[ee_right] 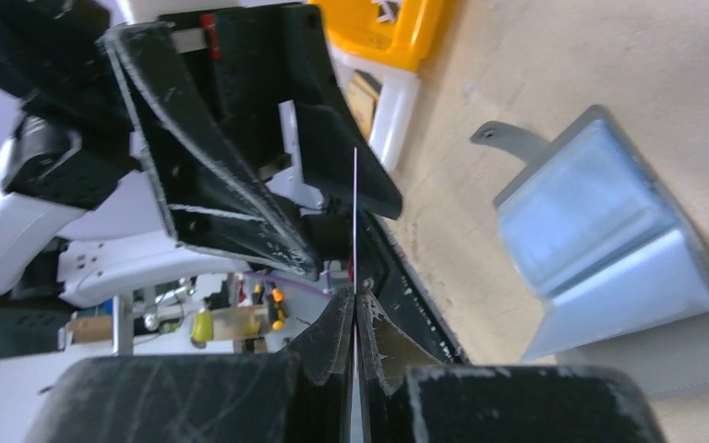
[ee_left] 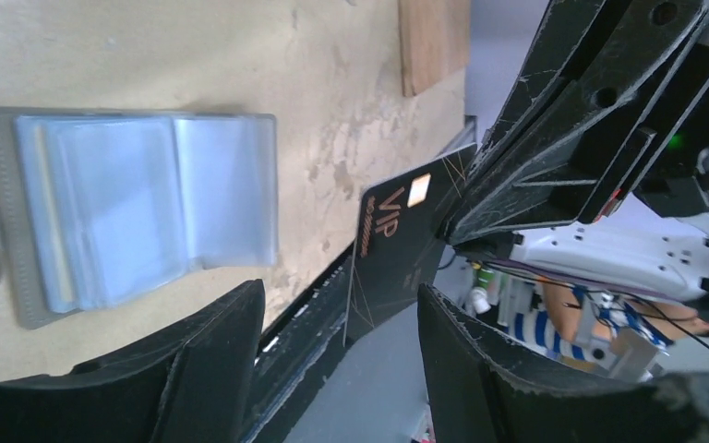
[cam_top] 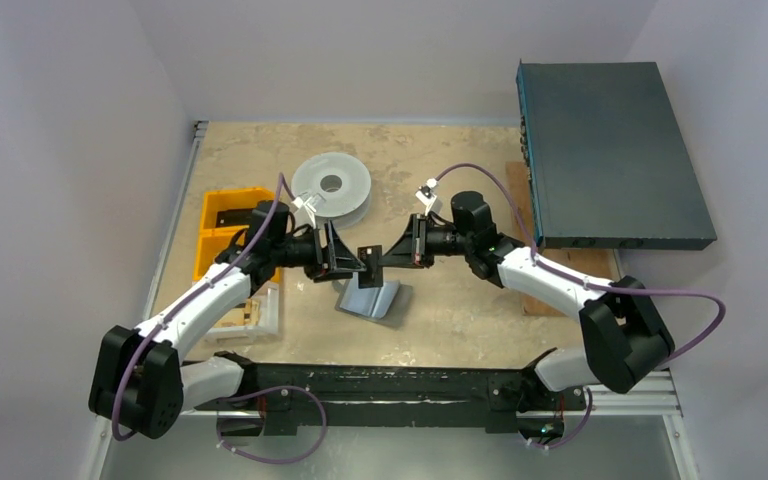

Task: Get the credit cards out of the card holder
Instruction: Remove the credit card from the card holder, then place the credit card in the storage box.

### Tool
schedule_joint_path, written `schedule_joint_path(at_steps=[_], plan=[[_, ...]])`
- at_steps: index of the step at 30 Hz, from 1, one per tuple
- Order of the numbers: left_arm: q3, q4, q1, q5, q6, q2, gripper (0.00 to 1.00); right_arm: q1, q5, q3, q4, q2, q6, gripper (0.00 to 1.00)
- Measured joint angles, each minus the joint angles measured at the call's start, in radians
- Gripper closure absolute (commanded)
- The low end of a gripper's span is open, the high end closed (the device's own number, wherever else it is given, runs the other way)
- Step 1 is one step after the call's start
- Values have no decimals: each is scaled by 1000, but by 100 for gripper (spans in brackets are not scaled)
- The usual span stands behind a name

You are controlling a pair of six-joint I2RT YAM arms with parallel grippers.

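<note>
Card holder [cam_top: 372, 299]: slate-grey, flat and slightly glossy, lying open on the table [cam_top: 460, 310] near its front edge, right below where the two grippers meet.
Holder detail: the left wrist view [ee_left: 138, 212] shows a stitched grey border and clear plastic sleeves fanned over the inside. A small tab with a round snap sticks out at one end. In the right wrist view [ee_right: 609, 258] one sleeve stands up at a tilt.
Card [ee_left: 392, 245]: black, printed "VIP" in a gold tone with a small pale square beside the letters. It is up in the air above the table, clear of the holder, and shows edge-on as a thin line in the right wrist view [ee_right: 355, 212].
Right gripper [ee_right: 354, 300]: jaws pressed together on the card's edge.
Left gripper [ee_left: 340, 305]: jaws spread wide, one finger on either side of the card. I cannot tell whether either touches it.
Grippers from above: left [cam_top: 345, 258] and right [cam_top: 385, 257] point at each other, tip to tip, with the card [cam_top: 368, 252] between.
Spool [cam_top: 331, 185]: pale grey, round, behind the left gripper.
Bins [cam_top: 228, 225]: yellow, at the table's left side.
Box [cam_top: 610, 155]: dark, flat, at the far right.
</note>
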Motion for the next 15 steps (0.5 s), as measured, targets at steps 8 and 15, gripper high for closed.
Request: schedule_joint_path(at_steps=[8,15], plan=[[-89,269,0,113,-156,2,52,0,-51,0,30,-4,28,100],[-129,465,1,164,-269,48,92,0,-52,0,15,-4,24,100]])
